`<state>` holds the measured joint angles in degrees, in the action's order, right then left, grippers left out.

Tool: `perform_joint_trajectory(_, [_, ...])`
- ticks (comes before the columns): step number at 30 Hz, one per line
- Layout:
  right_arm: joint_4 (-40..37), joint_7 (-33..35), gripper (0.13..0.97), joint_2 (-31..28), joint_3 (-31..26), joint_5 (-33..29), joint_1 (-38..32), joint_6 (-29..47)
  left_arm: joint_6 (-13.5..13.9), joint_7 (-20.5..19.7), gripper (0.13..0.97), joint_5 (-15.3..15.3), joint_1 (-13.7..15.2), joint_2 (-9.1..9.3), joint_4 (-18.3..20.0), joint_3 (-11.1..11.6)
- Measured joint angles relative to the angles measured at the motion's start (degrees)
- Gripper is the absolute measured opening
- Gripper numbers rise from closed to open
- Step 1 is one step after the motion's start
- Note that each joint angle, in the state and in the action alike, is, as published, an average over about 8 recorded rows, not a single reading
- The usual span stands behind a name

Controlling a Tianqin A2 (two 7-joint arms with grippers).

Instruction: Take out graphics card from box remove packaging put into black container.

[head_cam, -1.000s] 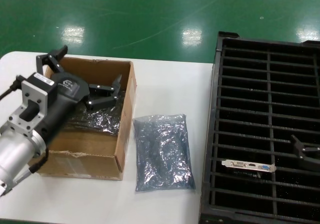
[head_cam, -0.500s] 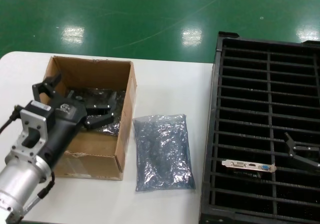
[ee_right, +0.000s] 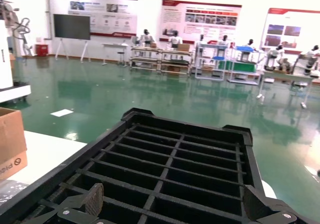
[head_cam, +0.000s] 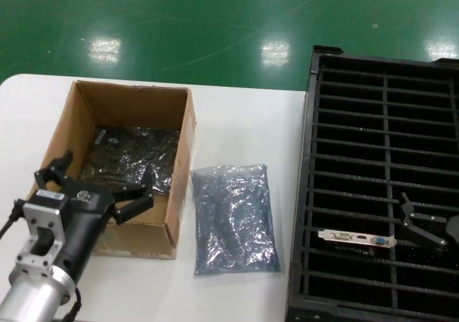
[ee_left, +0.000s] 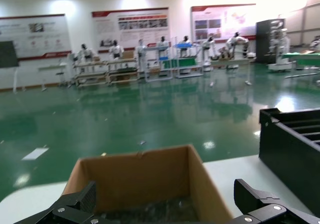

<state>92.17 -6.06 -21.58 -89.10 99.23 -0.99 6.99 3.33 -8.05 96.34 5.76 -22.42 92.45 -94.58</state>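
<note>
The graphics card is standing in a near slot of the black container, its long axis running left to right along the slot, silver bracket edge showing with the blue port toward the right. The right end effector is hanging just right of it, jaws wide and empty. The left end effector, also spread wide, is hovering over the near wall of the box, where a bagged item is lying. An emptied packaging bag is lying lengthwise on the tabletop between box and container.

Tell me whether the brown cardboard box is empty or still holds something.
Not empty. The brown cardboard box is open-topped, and a dark item in shiny crinkly plastic wrap lies on its floor.
</note>
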Motion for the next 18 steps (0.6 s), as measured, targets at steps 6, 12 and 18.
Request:
perform_joint_trajectory(6, [-0.25,3.02,0.966,2.18,-1.28,1.94,0.49,-3.48,-1.65,4.00,0.966,3.38,-2.85,2.60,-0.39,1.44])
perform_joint_trajectory(12, [-0.38,4.67,0.966,3.38,-1.98,3.00,0.76,-5.38,-2.56,6.20,0.966,5.22,-4.43,4.02,-0.60,2.24])
perform_joint_trajectory(18, [-0.39,4.80,0.966,3.48,-2.03,3.09,0.78,-5.53,-2.64,6.38,0.966,5.38,-4.55,4.14,-0.62,2.30])
